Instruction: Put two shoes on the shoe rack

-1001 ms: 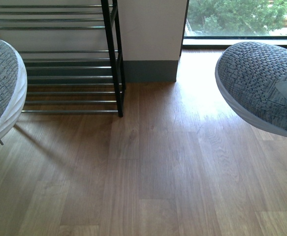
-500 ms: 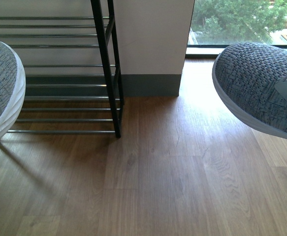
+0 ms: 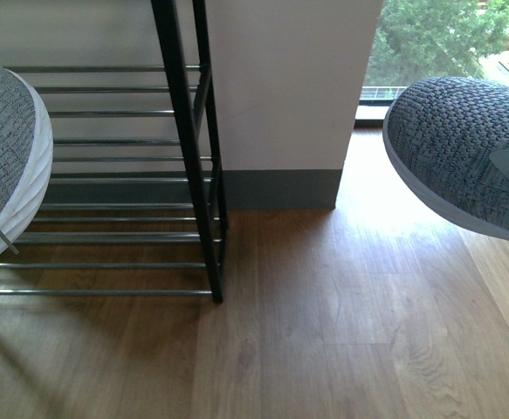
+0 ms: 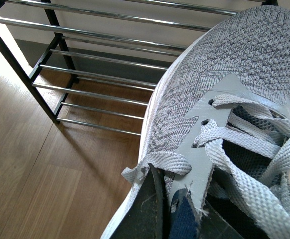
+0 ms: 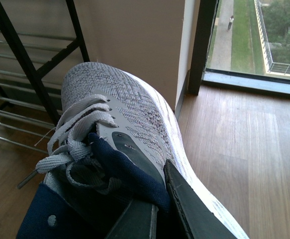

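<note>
Nearest, the left sneaker (image 4: 224, 89), grey knit, is pinched at its collar by the left gripper (image 4: 177, 219). The right sneaker (image 5: 120, 114) is clamped likewise by the right gripper (image 5: 162, 214). Both are held above the wooden floor (image 3: 306, 332). Beyond, the black-framed shoe rack (image 3: 189, 157) is seen with bare chrome rods. Neither sneaker has been placed yet.

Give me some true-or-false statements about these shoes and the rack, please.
1. The left pincer grips the left shoe. True.
2. The right shoe rests on the shoe rack. False: the right pincer holds it in the air, near the window.
3. The floor is wooden. True.
4. The laces are black. False: they are grey.
</note>
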### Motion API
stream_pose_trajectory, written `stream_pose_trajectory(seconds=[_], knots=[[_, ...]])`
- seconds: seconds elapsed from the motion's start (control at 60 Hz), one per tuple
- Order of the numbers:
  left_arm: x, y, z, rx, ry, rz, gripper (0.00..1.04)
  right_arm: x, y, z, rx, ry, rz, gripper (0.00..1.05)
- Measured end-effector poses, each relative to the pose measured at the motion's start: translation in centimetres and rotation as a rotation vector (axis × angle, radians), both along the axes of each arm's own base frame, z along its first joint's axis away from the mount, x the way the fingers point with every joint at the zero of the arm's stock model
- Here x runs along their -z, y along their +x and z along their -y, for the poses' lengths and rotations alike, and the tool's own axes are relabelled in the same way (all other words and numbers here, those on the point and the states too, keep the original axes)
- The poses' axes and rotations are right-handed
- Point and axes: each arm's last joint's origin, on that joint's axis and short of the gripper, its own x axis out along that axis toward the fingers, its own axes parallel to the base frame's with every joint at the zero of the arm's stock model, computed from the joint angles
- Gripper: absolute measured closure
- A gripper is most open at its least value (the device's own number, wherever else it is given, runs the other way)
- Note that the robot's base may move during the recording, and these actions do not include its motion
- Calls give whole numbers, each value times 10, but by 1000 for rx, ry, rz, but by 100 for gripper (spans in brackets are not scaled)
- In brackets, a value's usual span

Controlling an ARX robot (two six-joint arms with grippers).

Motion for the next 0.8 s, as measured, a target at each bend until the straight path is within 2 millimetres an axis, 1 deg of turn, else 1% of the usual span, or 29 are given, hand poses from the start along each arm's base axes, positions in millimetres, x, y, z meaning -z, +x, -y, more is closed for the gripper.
stream_pose_trajectory(seconds=[0.801], knots=[[0,0,-1,-15,6,3,103,0,0,-1,-20,5,1,103]])
